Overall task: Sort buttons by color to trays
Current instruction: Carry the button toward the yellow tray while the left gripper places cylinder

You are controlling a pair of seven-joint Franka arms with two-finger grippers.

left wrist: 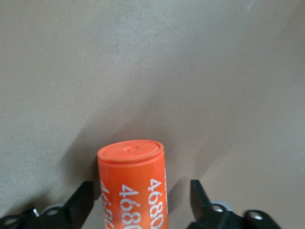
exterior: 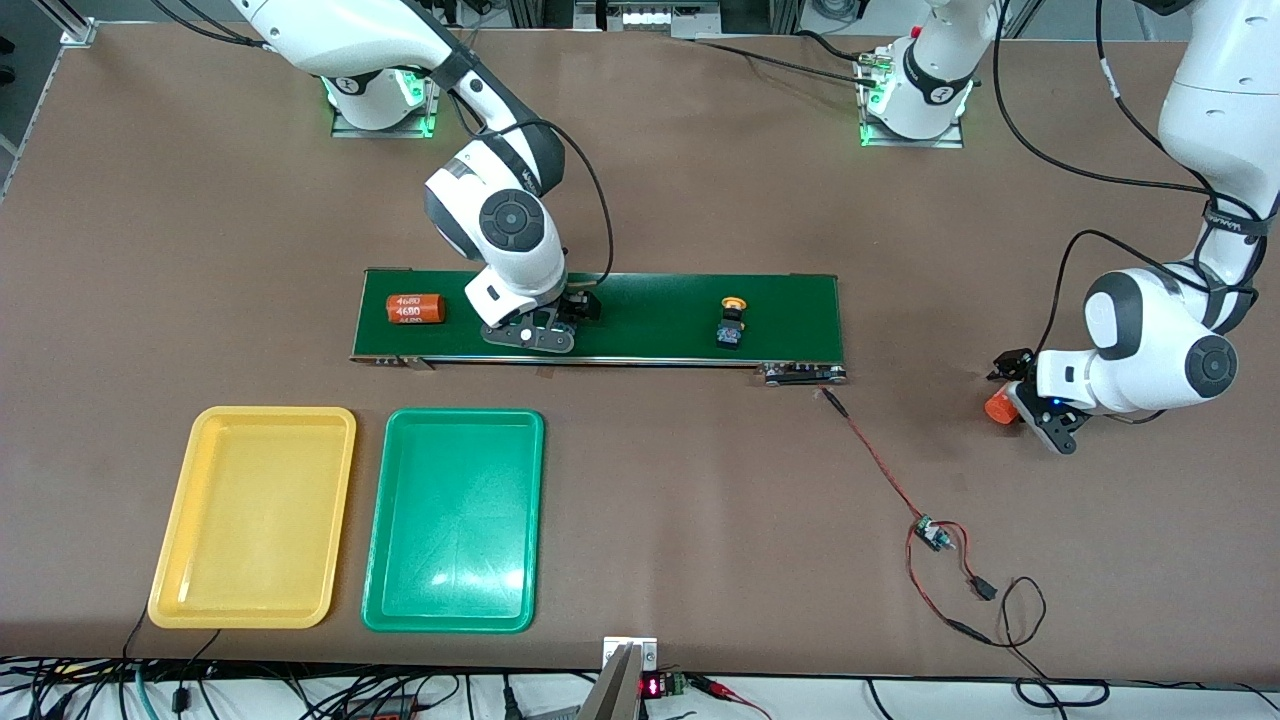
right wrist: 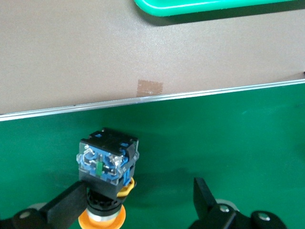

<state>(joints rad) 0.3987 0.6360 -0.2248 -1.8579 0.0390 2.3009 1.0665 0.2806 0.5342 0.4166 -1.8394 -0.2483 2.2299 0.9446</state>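
My right gripper (exterior: pixel 535 335) is low over the dark green conveyor belt (exterior: pixel 640 315). In the right wrist view it (right wrist: pixel 138 202) is open around a yellow-orange button (right wrist: pixel 107 162) lying on the belt, which touches one finger while the other stands apart. A second yellow-orange button (exterior: pixel 732 322) stands on the belt toward the left arm's end. No green button is in view. The yellow tray (exterior: pixel 255 515) and green tray (exterior: pixel 455 520) lie empty, nearer the front camera than the belt. My left gripper (exterior: pixel 1018 400) is open around an orange "4680" cylinder (left wrist: pixel 133 186), with gaps on both sides.
Another orange "4680" cylinder (exterior: pixel 414 309) lies on the belt toward the right arm's end. A red-black wire with a small circuit board (exterior: pixel 930 535) runs from the belt's end toward the front edge. The green tray's rim (right wrist: pixel 209 7) shows in the right wrist view.
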